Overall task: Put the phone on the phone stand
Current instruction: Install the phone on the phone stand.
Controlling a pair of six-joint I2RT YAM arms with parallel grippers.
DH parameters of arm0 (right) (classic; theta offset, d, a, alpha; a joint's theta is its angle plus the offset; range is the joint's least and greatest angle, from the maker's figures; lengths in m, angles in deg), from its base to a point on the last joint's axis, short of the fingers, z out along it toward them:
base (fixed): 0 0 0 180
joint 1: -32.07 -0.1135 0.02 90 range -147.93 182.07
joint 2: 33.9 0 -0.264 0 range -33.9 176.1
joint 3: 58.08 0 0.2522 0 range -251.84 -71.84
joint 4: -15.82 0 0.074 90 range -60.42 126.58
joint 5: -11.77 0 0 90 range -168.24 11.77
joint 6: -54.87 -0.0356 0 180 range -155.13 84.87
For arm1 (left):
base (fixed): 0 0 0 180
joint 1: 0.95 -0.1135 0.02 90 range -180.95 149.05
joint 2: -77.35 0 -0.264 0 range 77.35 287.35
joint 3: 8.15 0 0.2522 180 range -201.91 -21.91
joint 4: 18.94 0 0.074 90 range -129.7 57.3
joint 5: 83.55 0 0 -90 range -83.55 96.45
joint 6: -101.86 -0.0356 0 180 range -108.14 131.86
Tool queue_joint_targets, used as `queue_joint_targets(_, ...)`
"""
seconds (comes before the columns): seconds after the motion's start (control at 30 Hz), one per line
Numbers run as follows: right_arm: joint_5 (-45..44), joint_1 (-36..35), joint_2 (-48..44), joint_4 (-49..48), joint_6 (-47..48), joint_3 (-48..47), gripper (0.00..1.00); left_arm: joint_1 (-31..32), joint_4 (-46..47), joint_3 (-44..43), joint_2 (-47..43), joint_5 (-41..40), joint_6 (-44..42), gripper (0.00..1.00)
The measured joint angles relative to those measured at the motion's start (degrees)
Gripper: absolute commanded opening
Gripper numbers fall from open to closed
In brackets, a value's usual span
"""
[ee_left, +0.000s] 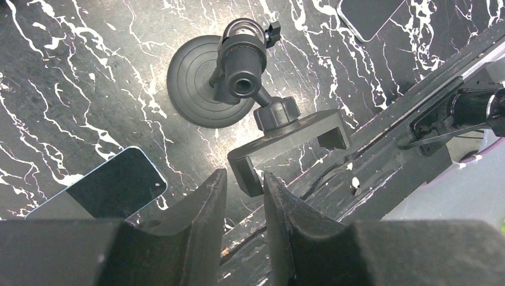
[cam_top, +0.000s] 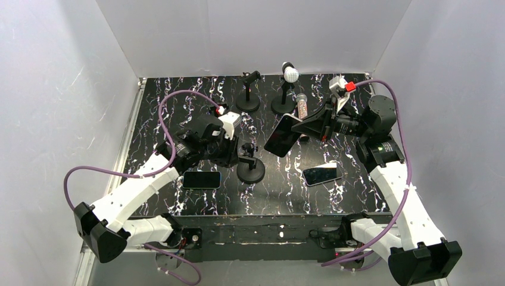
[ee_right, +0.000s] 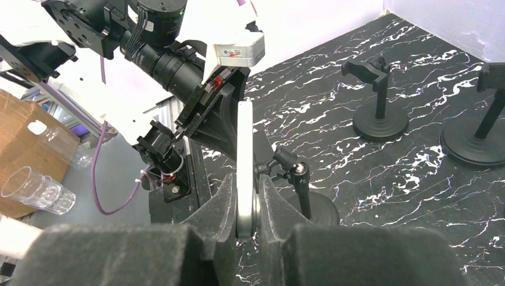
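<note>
The black phone stand (cam_top: 251, 170) stands mid-table on a round base. In the left wrist view its base (ee_left: 202, 80) is at the top and its clamp bracket (ee_left: 292, 136) faces me. My left gripper (ee_left: 245, 174) has one leg of that bracket between its fingertips, jaws narrowly apart around it; it also shows in the top view (cam_top: 234, 150). My right gripper (ee_right: 244, 179) is shut on a phone (ee_right: 245, 137), seen edge-on and upright. In the top view this phone (cam_top: 281, 137) hangs tilted just right of the stand, held by the right gripper (cam_top: 306, 126).
Two more phones lie flat on the table, one left of the stand (cam_top: 201, 179) and one to its right (cam_top: 322, 174). Two other black stands (cam_top: 248, 98) (cam_top: 284, 95) are at the back. The table's front edge is near the left gripper.
</note>
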Motion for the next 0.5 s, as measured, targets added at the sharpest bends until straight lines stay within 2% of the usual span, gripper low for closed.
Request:
queue_joint_targets(0.17,0.11,0.00,0.00,-0.22,-0.22,0.00,0.01,0.00,0.02,0.00,-0.20,-0.39,-0.39,0.46)
queue_joint_targets(0.33,0.39,0.00,0.00,-0.22,-0.37,0.00,0.01,0.00,0.28,0.31,-2.29,-0.57,-0.59,0.44)
queue_joint_targets(0.5,0.42,0.00,0.44,-0.07,-0.31,-0.02,0.01,-0.04,0.17,0.55,-5.88,-1.16,-1.09,0.49)
